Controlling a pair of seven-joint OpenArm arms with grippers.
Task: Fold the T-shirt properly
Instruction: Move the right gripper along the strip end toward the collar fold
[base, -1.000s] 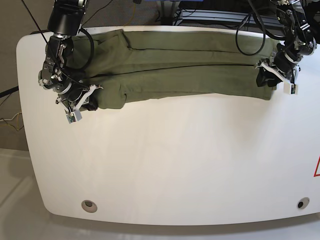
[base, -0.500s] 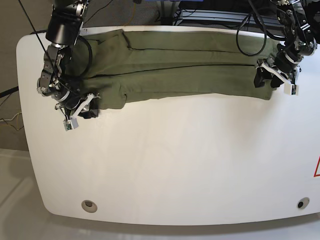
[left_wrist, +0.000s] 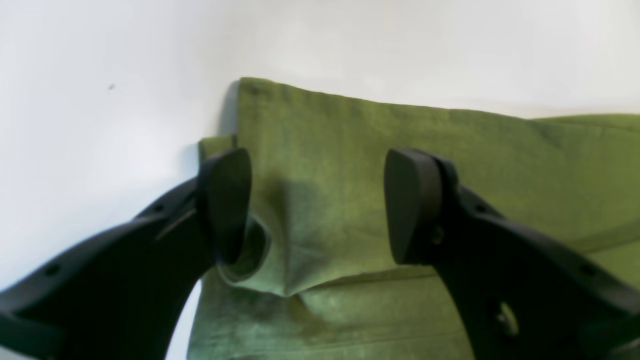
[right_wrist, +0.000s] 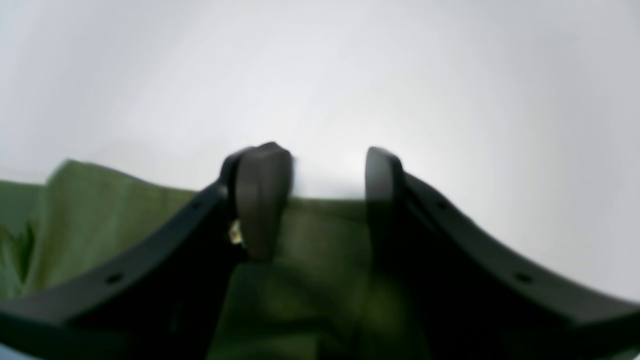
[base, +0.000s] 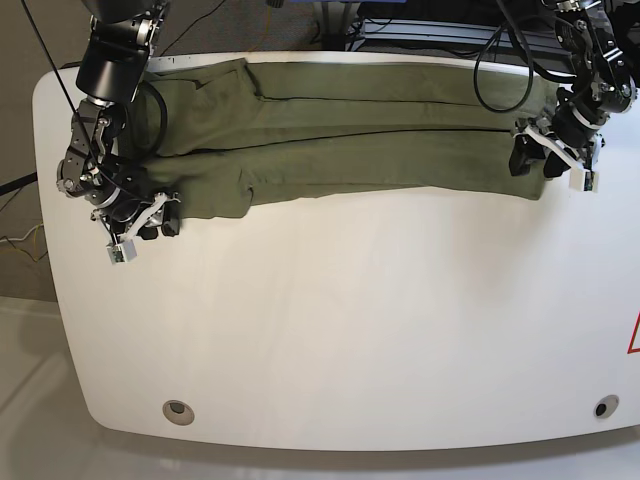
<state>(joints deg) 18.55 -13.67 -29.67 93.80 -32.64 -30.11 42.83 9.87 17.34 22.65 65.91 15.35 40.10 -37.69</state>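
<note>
You have a broad white table with rounded corners (base: 330, 320) filling most of the base view, its top smooth and matte; two small round metal-ringed holes sit near its front edge, one at about seven o'clock (base: 179, 409) and one at about four o'clock (base: 600, 407), and a red-edged sticker (base: 634, 335) shows at the three o'clock rim. Past the far edge, at twelve o'clock, you can see dark equipment and black cables (base: 500, 60) looping down toward the arm on that side; pale floor lies at the nine o'clock side. The plain olive-green short-sleeved cotton T-shirt (base: 350, 135) lies flat along the far edge of the table as a long folded band running from ten o'clock to two o'clock, with lengthwise creases. Your left gripper (left_wrist: 315, 205) is parted wide, its black fingers (left_wrist: 225, 200) straddling a folded corner of the shirt (left_wrist: 350, 190) without pinching it; in the base view it sits at the two o'clock end of the band (base: 555, 155). Your right gripper (right_wrist: 320, 200) is also spread apart, holding nothing, poised over the shirt's edge (right_wrist: 100, 220) where it meets bare table (right_wrist: 350, 75); that view is blurred. In the base view it hangs at the nine o'clock end (base: 150, 220), just beside the cloth.
</note>
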